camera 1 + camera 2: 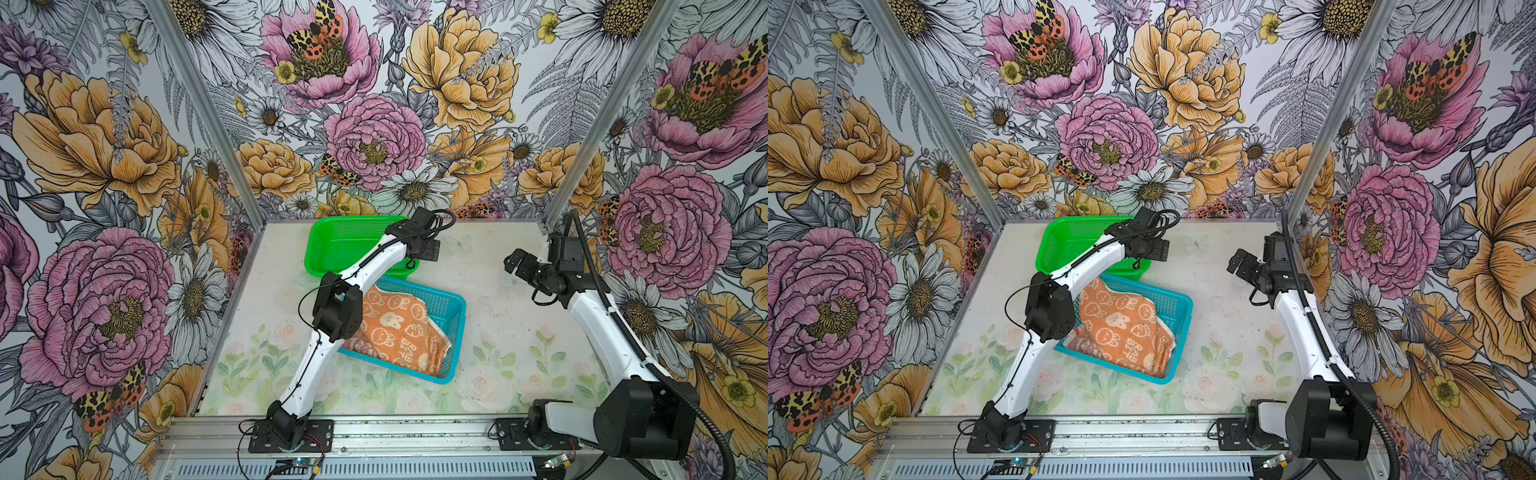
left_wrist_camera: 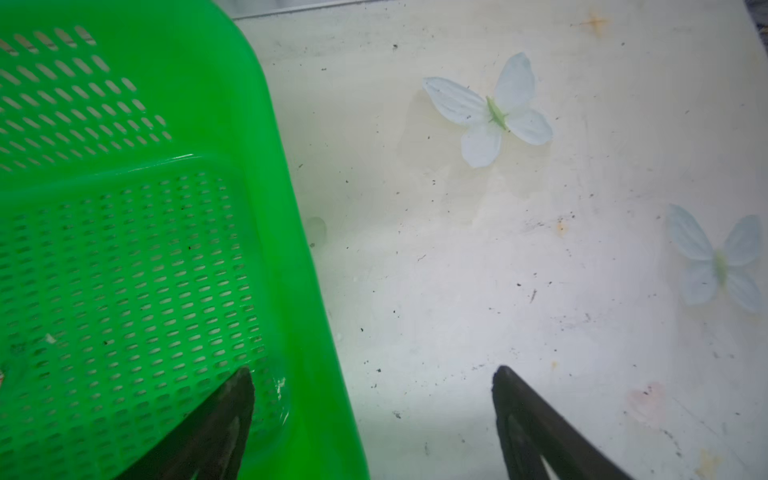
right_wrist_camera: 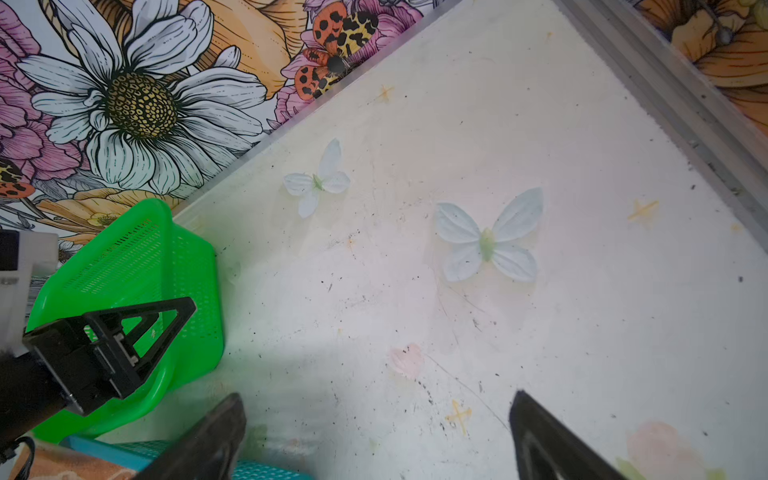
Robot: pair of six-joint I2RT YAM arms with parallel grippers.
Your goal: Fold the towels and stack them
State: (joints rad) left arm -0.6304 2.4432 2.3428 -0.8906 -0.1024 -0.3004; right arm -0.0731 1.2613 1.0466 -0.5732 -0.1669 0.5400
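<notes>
Orange bunny-print cloth towel (image 1: pixel 399 328) lies rumpled in blue plastic mesh basket (image 1: pixel 446 309); left hand (image 2: pixel 372 374) over green plastic mesh basket (image 2: pixel 291 249) and right hand (image 3: pixel 378 397) over tabletop (image 3: pixel 415 311) both gape empty.

Towels (image 1: pixel 399 328) in near basket (image 1: pixel 457 302); far basket (image 1: pixel 320 249) just behind; left end effector (image 2: pixel 372 376) over far basket's right rim.

Overhead stereo pair; wrist views close, sharing green basket (image 2: pixel 282 232)
</notes>
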